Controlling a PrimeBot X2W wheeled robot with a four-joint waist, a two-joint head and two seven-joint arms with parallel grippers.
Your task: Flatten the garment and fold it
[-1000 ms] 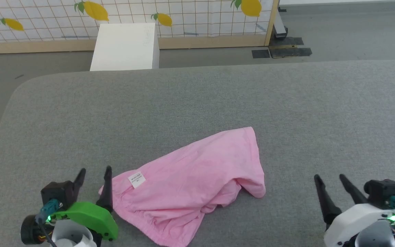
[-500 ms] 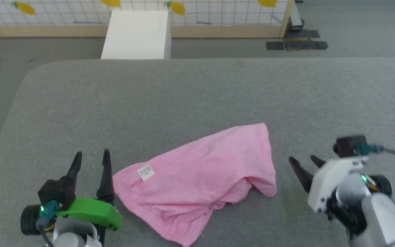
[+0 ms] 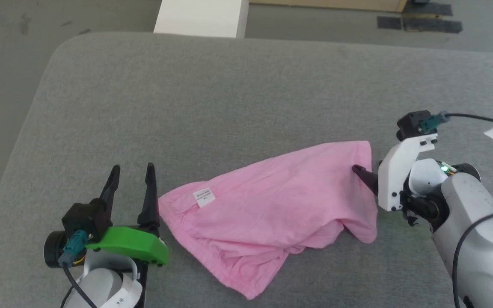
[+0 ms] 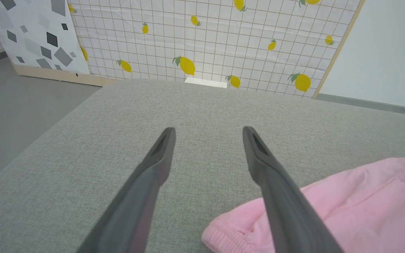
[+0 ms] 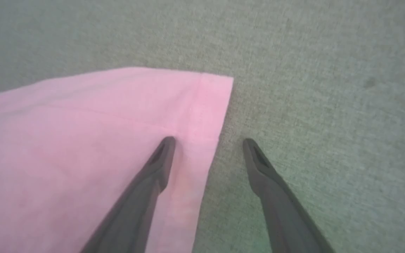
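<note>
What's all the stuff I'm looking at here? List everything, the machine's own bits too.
garment: one, light pink, rumpled on the near part of the table
label: one, white, sewn on the garment near its left end
table: one, grey, cloth-covered, under the garment
box: one, white, on the floor beyond the table
screen: one, white grid with yellow lemons, behind the table
panel: one, white with grey flecks, left of the screen
floor patches: a few, dark, far right on the floor
left gripper: one, dark fingers, open, beside the garment's left end
right gripper: one, dark fingers, open, straddling the garment's right edge
</note>
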